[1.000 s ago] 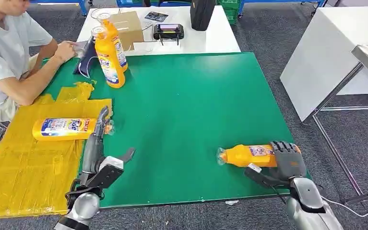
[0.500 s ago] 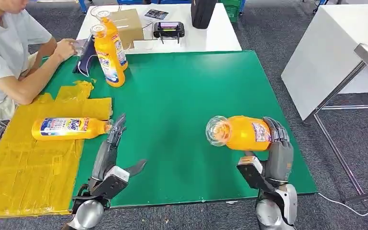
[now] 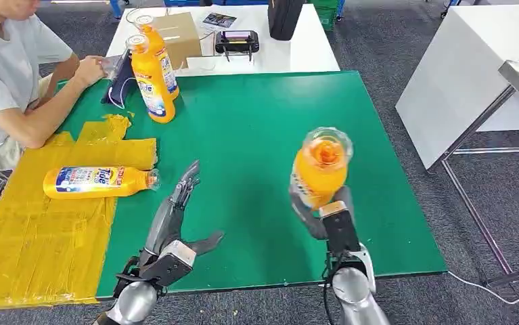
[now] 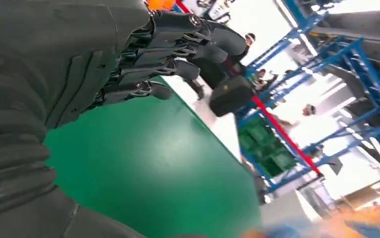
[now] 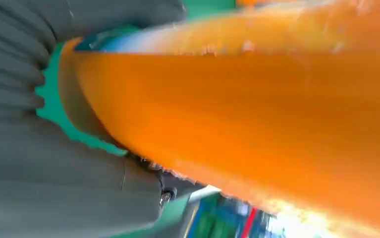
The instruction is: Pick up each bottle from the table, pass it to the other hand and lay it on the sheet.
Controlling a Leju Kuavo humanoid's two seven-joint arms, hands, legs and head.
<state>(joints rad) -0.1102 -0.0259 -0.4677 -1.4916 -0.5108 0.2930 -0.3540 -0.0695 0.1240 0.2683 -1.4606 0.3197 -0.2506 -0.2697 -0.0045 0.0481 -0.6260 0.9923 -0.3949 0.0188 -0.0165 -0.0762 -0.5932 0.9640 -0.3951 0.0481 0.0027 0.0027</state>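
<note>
Bottle (image 3: 319,172), orange, is held up above the green mat (image 3: 256,128) by the right hand (image 3: 324,217), which grips its lower body; its long axis points up and toward the camera, clear cap end nearest the lens, so no label can be read on it. In the right wrist view its orange side (image 5: 257,109) lies against the grey palm. The left hand (image 3: 175,217) hovers to the bottle's left, near but apart, fingers stretched out toward the far side and thumb spread toward the bottle, holding nothing; the left wrist view shows its dark fingers (image 4: 178,54) loosely curled over the mat. The pass, as I judge it, turns on closing this sideways gap, with the bottle's body brought left into that waiting palm.

On the yellow sheet (image 3: 40,230) at left a second bottle (image 3: 97,182) lies on its side, cap to the right, its label reading "Tide". Two more bottles (image 3: 151,74) stand at the mat's far left, labels too small to read. A person's arm (image 3: 47,115) rests nearby.
</note>
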